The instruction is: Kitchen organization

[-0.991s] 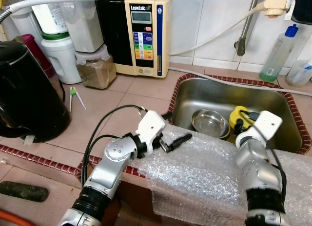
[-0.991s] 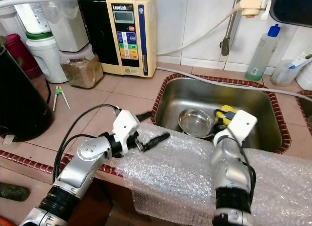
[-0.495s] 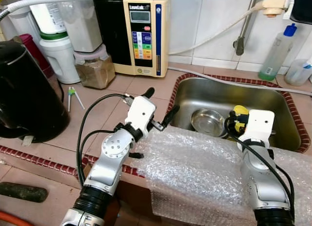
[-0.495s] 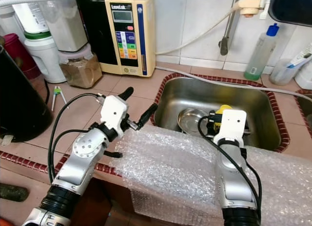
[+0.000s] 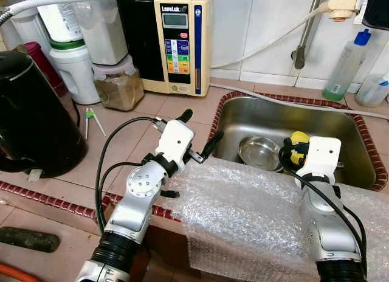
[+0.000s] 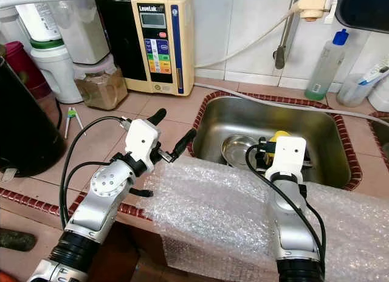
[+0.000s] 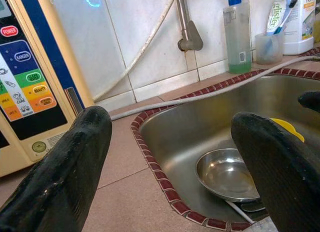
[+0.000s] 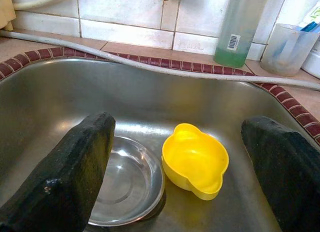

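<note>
Here the right gripper (image 8: pixel 180 157), fingers spread wide and empty, hovers just above the yellow bowl (image 8: pixel 195 159) in the sink (image 8: pixel 60 92), likely light, rigid, slick plastic, best pinched at its rim.

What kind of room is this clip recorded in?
Most likely a home kitchen: a tiled counter holds a steel sink with a metal bowl and a yellow bowl inside, plus a black kettle and a wall-side water-purifier unit.
</note>
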Robot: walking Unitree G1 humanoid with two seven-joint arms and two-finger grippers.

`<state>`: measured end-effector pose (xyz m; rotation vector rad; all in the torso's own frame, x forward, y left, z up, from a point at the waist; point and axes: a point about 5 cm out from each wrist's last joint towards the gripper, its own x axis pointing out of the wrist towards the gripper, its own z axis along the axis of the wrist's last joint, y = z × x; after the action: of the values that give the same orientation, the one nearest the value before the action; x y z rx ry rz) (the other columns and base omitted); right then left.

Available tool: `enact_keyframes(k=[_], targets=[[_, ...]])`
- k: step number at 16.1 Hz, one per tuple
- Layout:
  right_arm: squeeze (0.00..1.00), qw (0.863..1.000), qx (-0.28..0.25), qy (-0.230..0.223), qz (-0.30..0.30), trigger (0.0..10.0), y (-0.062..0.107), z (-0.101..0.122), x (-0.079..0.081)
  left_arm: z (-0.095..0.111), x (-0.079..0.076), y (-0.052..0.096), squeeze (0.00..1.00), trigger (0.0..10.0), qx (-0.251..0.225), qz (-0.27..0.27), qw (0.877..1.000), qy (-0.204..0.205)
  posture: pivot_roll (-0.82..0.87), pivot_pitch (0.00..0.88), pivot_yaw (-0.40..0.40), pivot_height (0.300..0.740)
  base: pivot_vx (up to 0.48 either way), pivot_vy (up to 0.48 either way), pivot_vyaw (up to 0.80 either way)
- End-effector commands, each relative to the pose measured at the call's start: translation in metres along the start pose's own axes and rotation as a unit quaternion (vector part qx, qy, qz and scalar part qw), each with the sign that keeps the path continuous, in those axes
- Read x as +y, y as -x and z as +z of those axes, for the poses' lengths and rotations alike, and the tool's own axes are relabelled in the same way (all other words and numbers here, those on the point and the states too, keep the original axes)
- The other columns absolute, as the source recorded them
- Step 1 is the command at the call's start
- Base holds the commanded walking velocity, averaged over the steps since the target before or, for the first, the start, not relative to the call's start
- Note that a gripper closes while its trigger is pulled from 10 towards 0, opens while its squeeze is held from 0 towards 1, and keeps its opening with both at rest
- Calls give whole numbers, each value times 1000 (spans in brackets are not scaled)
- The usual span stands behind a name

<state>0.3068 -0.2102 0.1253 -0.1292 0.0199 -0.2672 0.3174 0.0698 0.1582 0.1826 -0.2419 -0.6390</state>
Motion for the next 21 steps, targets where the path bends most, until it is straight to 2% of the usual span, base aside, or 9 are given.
enact_keyframes(k=[1,5,6,7,8,12,13,19,21], targets=[[1000,1000,-8,1,-1,10000,0,4,0,4,2,0,1000,10000,-7,5,1000,-10,51,0,38,740,0,0,0],[1000,1000,-8,1,-1,10000,0,4,0,4,2,0,1000,10000,-7,5,1000,-10,51,0,38,740,0,0,0],[1000,1000,-19,15,1,10000,3,6,-1,5,3,-1,1000,10000,-8,27,1000,-10,51,0,38,740,0,0,0],[1000,995,-95,25,32,10000,34,28,-6,-6,26,30,1000,10000,7,167,986,-21,40,0,8,740,0,0,0],[1000,991,-126,26,45,10000,48,37,-8,-10,35,44,1000,10000,14,220,975,-30,40,0,8,740,0,0,0],[1000,991,-124,24,40,10000,50,38,-8,-10,36,45,1000,10000,21,231,972,-37,43,0,15,740,0,0,0],[1000,991,-125,23,40,10000,53,40,-9,-9,36,46,0,10000,23,237,970,-44,44,0,15,740,0,0,0],[1000,990,-130,8,59,10000,55,44,-3,-11,32,52,0,10000,33,223,971,-81,48,0,12,740,0,0,0],[1000,990,-127,16,67,10000,55,43,0,-11,32,51,0,10000,32,222,972,-66,50,0,11,740,0,0,691]])
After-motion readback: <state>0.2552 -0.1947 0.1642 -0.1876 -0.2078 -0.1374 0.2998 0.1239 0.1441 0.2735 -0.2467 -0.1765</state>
